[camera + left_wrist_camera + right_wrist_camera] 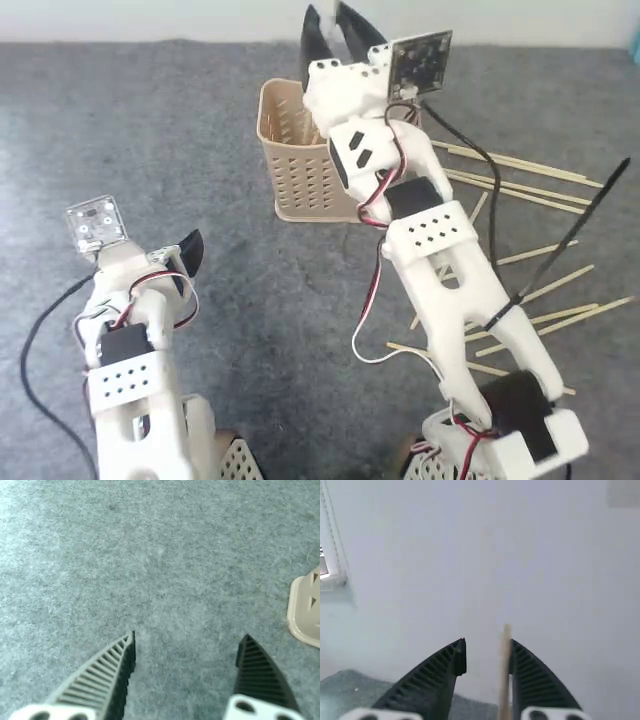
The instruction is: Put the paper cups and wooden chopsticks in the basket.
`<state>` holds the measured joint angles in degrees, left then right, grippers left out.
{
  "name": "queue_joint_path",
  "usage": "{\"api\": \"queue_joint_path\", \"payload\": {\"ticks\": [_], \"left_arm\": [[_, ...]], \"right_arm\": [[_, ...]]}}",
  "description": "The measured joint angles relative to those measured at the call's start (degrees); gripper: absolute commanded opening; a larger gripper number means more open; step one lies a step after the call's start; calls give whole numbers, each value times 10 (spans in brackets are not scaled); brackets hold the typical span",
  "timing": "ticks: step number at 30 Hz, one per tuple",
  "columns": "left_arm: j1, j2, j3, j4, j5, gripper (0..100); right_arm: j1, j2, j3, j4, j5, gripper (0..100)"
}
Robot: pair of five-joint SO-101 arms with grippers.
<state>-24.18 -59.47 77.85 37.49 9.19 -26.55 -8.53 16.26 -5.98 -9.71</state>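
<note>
Your right tool (326,14) is hanging high above the beige plastic basket with slotted walls (300,165), which is standing near the middle of the far edge of the grey carpet-covered table (150,120). Its black ribbed fingers (440,672) are standing partly apart. One pale wooden chopstick (504,670) is lying against the inner face of one finger, while the other finger is not touching it, so the stick is not being clamped.

Your left tool (189,639) is hovering low over bare table near the front left corner. It is opened wide and is holding nothing. A corner of the basket is showing just beyond it in the left wrist view.

The other thin wooden chopsticks (520,185) are lying scattered along the right side of the table, several crossing each other, some passing under the right arm.
</note>
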Motion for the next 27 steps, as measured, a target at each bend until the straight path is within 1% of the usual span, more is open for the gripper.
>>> {"api": "queue_joint_path", "payload": {"ticks": [3,7,11,16,19,22,26,27], "left_arm": [[0,0,1,-9,0,308],[0,0,6,-10,0,308],[0,0,6,-10,0,308],[0,0,6,-10,0,308],[0,0,6,-10,0,308],[0,0,6,-10,0,308],[0,0,6,-10,0,308],[0,0,6,-10,0,308]], "right_arm": [[2,-14,0,33,0,156],[2,-90,0,127,0,156],[1,-208,0,274,0,156],[14,-382,-1,493,10,155],[33,-464,-1,608,48,155],[66,-518,-1,698,62,155],[127,-510,-1,778,64,154],[142,-510,-1,795,50,154]]}}
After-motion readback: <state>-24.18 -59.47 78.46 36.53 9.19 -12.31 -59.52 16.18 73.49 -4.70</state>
